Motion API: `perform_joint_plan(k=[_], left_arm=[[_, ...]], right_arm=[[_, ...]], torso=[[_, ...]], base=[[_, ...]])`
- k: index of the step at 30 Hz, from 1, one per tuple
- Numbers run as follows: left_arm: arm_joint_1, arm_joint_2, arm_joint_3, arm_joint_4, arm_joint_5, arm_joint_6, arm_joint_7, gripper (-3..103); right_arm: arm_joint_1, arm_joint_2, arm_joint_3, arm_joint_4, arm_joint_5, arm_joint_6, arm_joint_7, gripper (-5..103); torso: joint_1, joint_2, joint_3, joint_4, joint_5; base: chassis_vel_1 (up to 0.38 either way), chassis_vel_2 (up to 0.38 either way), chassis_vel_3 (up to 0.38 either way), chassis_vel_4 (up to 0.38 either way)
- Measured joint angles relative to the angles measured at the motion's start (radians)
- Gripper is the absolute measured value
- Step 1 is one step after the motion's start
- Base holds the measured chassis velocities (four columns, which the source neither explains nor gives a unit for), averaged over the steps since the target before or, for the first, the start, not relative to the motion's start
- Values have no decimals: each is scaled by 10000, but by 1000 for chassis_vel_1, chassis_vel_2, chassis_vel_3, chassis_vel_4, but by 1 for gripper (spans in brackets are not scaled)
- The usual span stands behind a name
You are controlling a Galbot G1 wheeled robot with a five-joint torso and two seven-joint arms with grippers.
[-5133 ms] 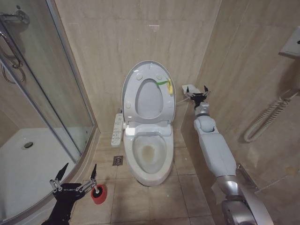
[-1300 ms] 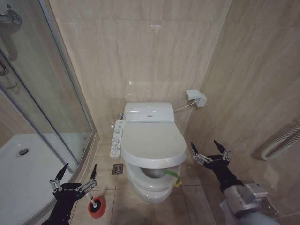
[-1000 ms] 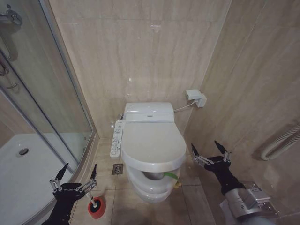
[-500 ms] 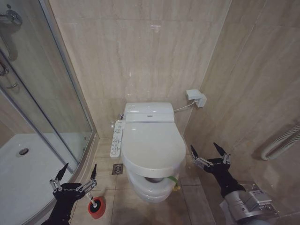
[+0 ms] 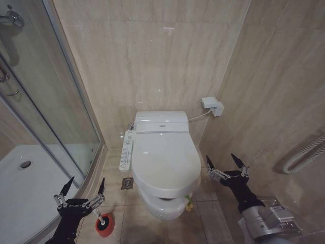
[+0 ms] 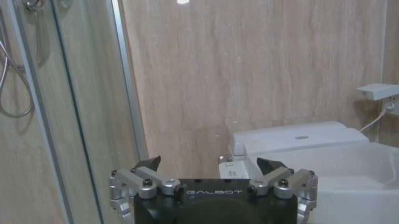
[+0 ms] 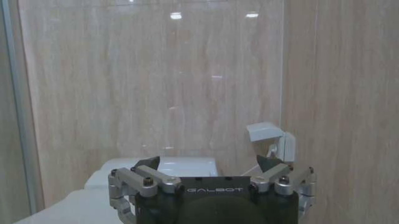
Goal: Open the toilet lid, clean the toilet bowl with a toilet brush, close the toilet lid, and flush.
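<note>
Here the glossy oval toilet lid (image 5: 165, 162) covers the bowl.

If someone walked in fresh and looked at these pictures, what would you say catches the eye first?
The white toilet lid stands out first, lowered over the toilet bowl against the beige tiled wall. Next come the two open hands low in the head view: the left hand above the red-cupped toilet brush near the glass shower door, and the right hand beside the bowl, touching nothing.
</note>
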Motion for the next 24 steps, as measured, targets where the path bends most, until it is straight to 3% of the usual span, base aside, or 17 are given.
perform_joint_plan(k=[24], left_arm=[[0, 0, 0, 0, 0, 0, 0, 100]], right_arm=[[9, 2, -8, -21, 21, 7, 25, 100]], torso=[[0, 0, 0, 0, 0]], base=[[0, 0, 0, 0]])
